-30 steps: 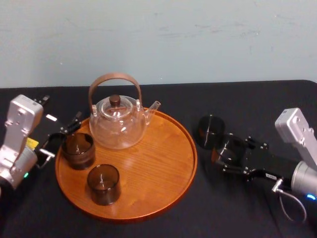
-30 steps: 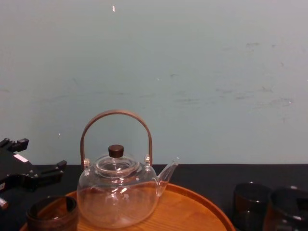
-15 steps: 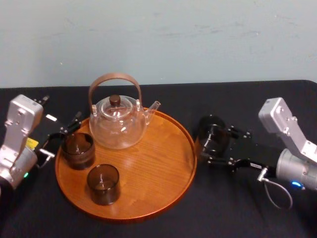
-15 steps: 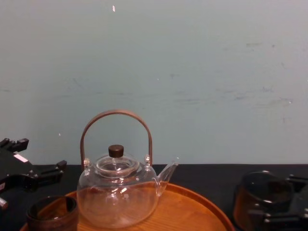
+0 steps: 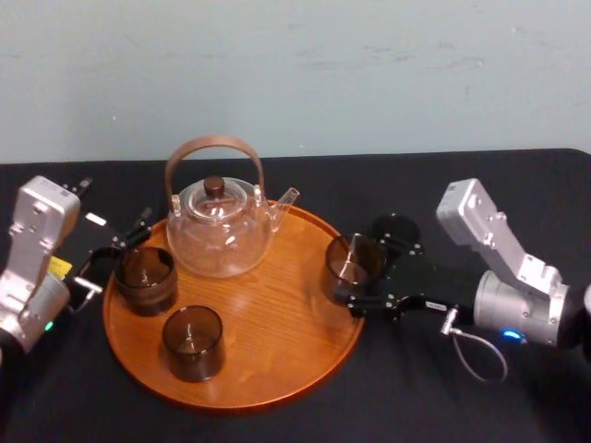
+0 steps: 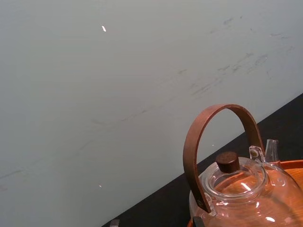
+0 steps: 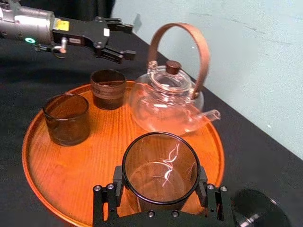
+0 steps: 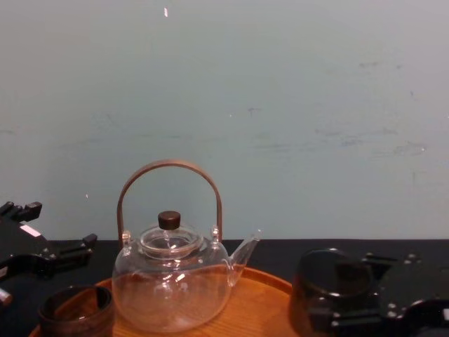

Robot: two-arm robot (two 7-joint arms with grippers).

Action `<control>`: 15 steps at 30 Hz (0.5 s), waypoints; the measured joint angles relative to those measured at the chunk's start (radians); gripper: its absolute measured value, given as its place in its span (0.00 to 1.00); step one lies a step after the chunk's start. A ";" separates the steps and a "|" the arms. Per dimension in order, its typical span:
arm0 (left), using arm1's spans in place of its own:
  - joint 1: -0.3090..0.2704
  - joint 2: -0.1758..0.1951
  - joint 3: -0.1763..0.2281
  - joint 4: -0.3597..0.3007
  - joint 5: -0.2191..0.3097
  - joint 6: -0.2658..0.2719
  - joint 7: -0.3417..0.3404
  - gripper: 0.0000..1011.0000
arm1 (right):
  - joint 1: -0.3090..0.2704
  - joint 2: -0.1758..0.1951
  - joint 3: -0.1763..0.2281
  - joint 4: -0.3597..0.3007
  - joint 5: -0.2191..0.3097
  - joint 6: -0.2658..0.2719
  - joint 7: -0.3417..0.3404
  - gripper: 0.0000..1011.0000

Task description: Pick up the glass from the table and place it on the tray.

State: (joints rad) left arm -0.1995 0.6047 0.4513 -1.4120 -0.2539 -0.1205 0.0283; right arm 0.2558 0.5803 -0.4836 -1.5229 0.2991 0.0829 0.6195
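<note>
Smoky glass [image 5: 343,268] is pinched between the fingers of the right gripper [image 7: 161,196], just inside the right rim of the wooden tray [image 5: 277,369]; whether its base touches the wood is hard to tell. A glass teapot [image 5: 220,231] and 2 brown cups [image 5: 146,279] [image 5: 193,342] stand on the tray. 1 dark tumbler [image 5: 395,228] sits on the black desk [image 5: 517,203] just behind the right gripper. The left gripper [image 5: 118,247], fingers spread, hovers beside the tray's left edge.

The tray [image 5: 286,309] lies bare in the middle; teapot [image 5: 220,235], 2 cups [image 5: 193,342] crowd left.

Scuffed pale teal wall [image 5: 295,74], black table [image 5: 351,180]
</note>
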 joint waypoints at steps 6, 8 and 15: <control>0.000 0.000 0.000 0.000 0.000 0.000 0.000 0.99 | 0.031 -0.022 -0.035 0.026 -0.003 -0.011 0.015 0.89; 0.000 0.000 0.000 0.000 0.000 0.000 0.000 0.99 | 0.040 -0.030 -0.047 0.037 -0.004 -0.015 0.019 0.89; 0.000 0.000 0.000 0.000 0.000 0.000 0.000 0.99 | 0.059 -0.046 -0.077 0.062 -0.008 -0.019 0.028 0.89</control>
State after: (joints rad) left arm -0.1995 0.6046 0.4514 -1.4120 -0.2539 -0.1205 0.0283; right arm 0.3150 0.5340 -0.5603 -1.4610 0.2907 0.0642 0.6477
